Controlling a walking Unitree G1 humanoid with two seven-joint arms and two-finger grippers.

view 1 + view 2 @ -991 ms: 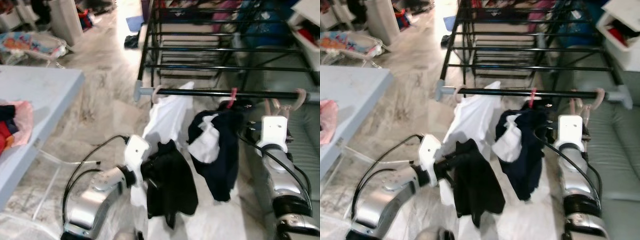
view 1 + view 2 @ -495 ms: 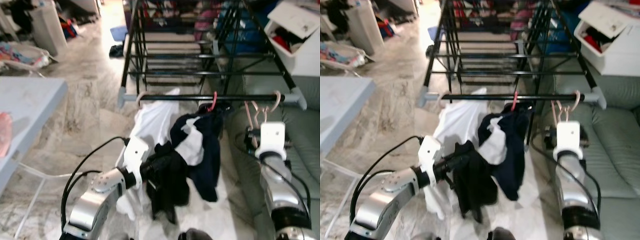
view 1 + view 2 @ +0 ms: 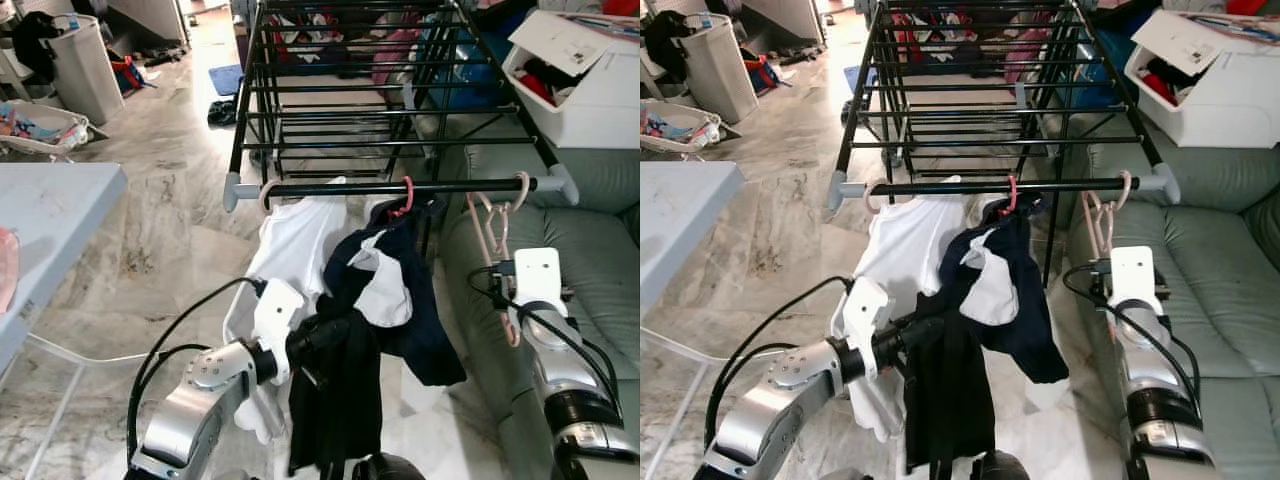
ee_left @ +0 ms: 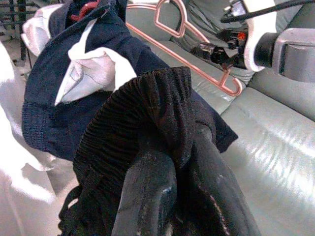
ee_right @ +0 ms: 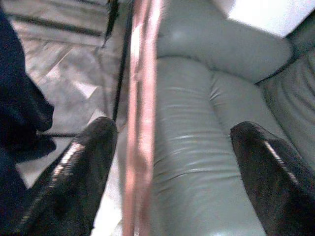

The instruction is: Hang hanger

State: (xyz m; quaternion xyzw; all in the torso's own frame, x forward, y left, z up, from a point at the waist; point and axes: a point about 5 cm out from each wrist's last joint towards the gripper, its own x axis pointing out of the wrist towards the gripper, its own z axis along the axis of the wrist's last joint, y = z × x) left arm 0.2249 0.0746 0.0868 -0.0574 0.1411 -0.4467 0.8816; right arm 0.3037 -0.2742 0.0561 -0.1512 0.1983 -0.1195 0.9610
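Pink plastic hangers (image 3: 497,232) — slim wire-like frames — hung by their hooks from the black metal front rail of the drying rack (image 3: 400,187), near its right end cap, over the grey-green leather sofa (image 3: 600,250). The right end effector (image 5: 167,167) sat low beside the lower bar of those hangers; in the right wrist view its two black fingers (image 5: 74,172) stood wide apart with the pink bar running between them, touching neither as far as could be judged. Open, nothing gripped.

The left end effector (image 4: 167,196) was clamped on a black ribbed garment (image 3: 335,400), which drooped toward the marble floor (image 3: 170,200). Just beside it on the rail hung a navy-and-white top on a red hanger (image 3: 400,290) and a white shirt (image 3: 295,245).

Judgement on the step: the hanger looked already seated on the rail, so the right arm needed only to back away. To do that well — draw the fingers straight back along their own axis, keeping them spread, so neither pad snags the pink bar and drags the hook off the rail. The cable at the wrist lay close to the hanger's lower corner; worth clearing slowly. The left arm should hold the black garment steady and apart from the navy top meanwhile.
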